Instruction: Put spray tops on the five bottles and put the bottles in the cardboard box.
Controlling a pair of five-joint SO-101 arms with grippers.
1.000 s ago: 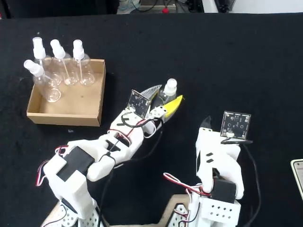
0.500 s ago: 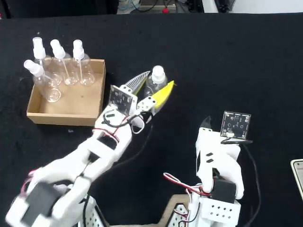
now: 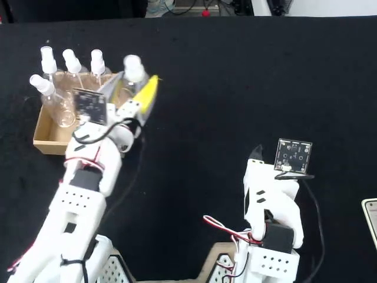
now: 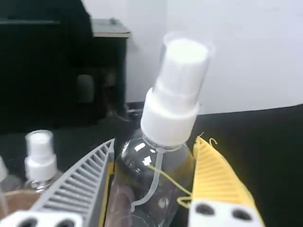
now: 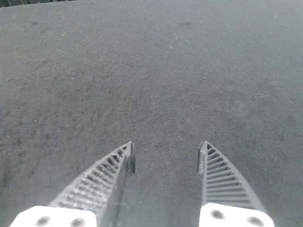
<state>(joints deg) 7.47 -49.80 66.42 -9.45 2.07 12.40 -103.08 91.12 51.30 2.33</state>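
Note:
My left gripper (image 3: 133,89) is shut on a clear bottle (image 3: 131,79) with a white spray top, held upright over the right edge of the cardboard box (image 3: 44,137). In the left wrist view the bottle (image 4: 158,165) stands between the grey finger (image 4: 78,187) and the yellow finger (image 4: 215,182). Several capped bottles (image 3: 73,79) lean against the box's far wall; one of them (image 4: 40,158) shows in the left wrist view. My right gripper (image 5: 165,158) is open and holds nothing, low over the black cloth near the front; the high view shows its arm (image 3: 274,194).
Black cloth (image 3: 247,76) covers the table, with wide free room on the right and centre. A pale object (image 3: 371,218) pokes in at the right edge. Cables and clutter lie beyond the far edge.
The left arm has carried the bottle from the table's centre leftward and away, up to the box's right edge. The right arm has not moved.

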